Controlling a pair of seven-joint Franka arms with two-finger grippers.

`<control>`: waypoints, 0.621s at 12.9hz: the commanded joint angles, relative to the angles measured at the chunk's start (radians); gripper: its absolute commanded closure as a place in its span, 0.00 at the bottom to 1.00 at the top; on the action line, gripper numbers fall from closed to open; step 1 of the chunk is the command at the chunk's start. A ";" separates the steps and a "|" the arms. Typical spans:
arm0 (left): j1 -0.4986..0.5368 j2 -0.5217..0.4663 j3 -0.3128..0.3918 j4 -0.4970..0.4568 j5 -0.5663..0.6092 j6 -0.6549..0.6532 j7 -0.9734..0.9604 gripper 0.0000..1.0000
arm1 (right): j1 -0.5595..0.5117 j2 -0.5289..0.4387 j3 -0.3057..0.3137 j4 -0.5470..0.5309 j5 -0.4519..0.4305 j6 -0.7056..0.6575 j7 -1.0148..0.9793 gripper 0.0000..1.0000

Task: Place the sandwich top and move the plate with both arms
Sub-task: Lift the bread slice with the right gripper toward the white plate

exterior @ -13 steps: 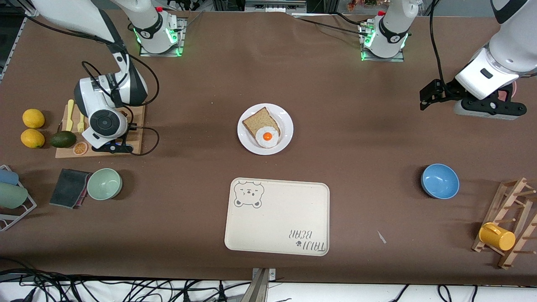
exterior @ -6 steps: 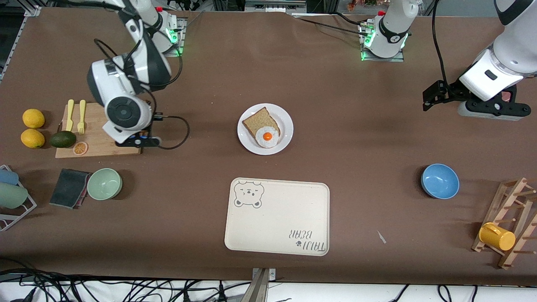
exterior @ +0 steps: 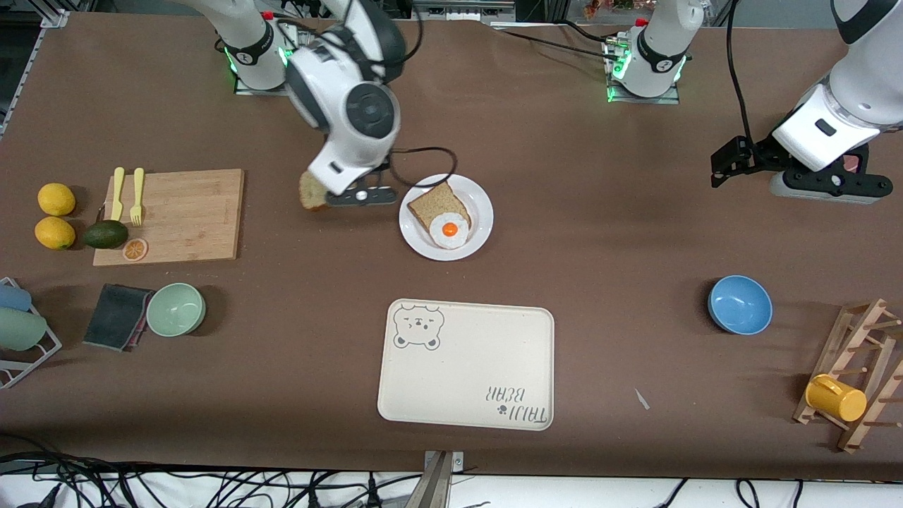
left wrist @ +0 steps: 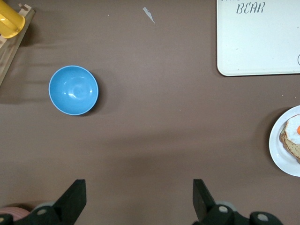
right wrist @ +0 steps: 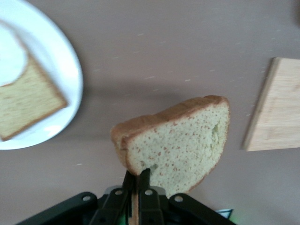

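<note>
My right gripper is shut on the sandwich top, a light tan bread slice, and holds it in the air beside the plate, toward the right arm's end. In the right wrist view the slice hangs from the pinched fingers. The small white plate sits mid-table with a darker brown slice and a fried egg on it. The plate's edge also shows in the right wrist view and in the left wrist view. My left gripper is open and empty, waiting over bare table at the left arm's end.
A cream bear-print tray lies nearer the front camera than the plate. A wooden cutting board with cutlery, lemons and an avocado is at the right arm's end. A green bowl and a mug rack are also there; a blue bowl is at the left arm's end.
My right arm has lifted the bread slice off the cutting board and carried it toward the plate. The left arm has barely moved.
</note>
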 commanded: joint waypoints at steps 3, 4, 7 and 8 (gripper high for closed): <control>0.004 0.012 -0.004 0.030 0.035 -0.019 0.007 0.00 | 0.148 0.219 -0.012 0.256 0.007 -0.014 0.102 1.00; 0.004 0.012 -0.006 0.028 0.035 -0.019 0.007 0.00 | 0.159 0.265 -0.012 0.287 0.009 0.021 0.104 1.00; 0.016 0.012 -0.004 0.028 0.035 -0.019 0.009 0.00 | 0.199 0.356 -0.012 0.336 0.007 0.152 0.104 1.00; 0.014 0.014 -0.004 0.028 0.035 -0.021 0.009 0.00 | 0.214 0.367 -0.012 0.341 0.006 0.176 0.104 1.00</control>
